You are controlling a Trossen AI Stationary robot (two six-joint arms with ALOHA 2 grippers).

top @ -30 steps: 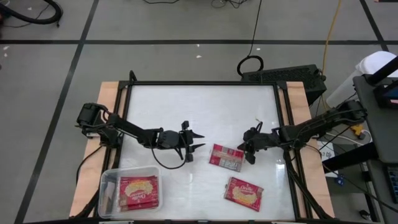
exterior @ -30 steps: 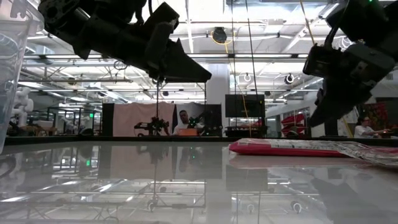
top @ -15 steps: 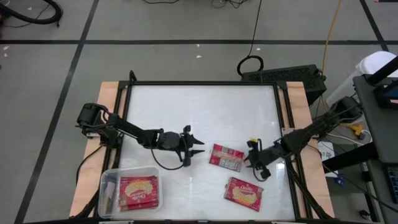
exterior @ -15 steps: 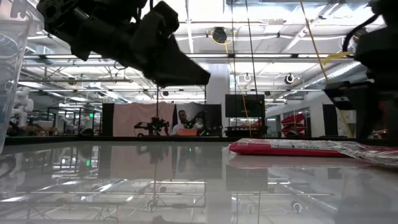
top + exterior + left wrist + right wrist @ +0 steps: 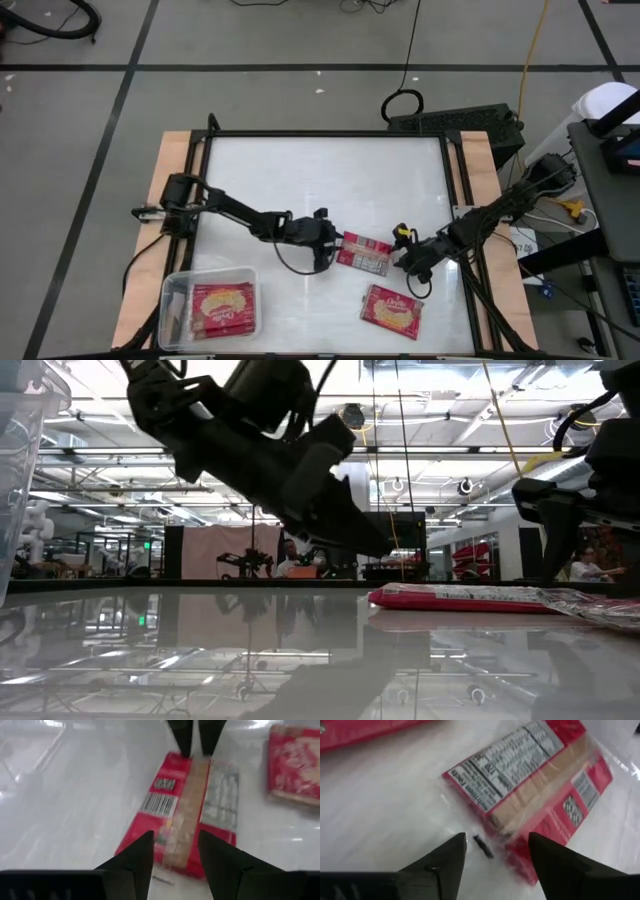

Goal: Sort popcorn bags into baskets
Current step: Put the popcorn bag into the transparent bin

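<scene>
Table (image 5: 300,180) centre: packet (image 5: 364,253) between grippers

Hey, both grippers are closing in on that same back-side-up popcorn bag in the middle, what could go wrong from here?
1. The left gripper and right gripper, both open, flank the back-up bag from opposite ends, so they might collide or tug against each other.
2. The bag lies flat on the glossy table, so fingers may slide over its wrapper.
3. The front-up bag lies close by and could get nudged.

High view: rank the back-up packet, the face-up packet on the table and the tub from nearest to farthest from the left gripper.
From the left gripper:
1. Back-up packet, just beside it at table centre.
2. Face-up packet, toward the front right.
3. Tub, front-left corner.
</scene>
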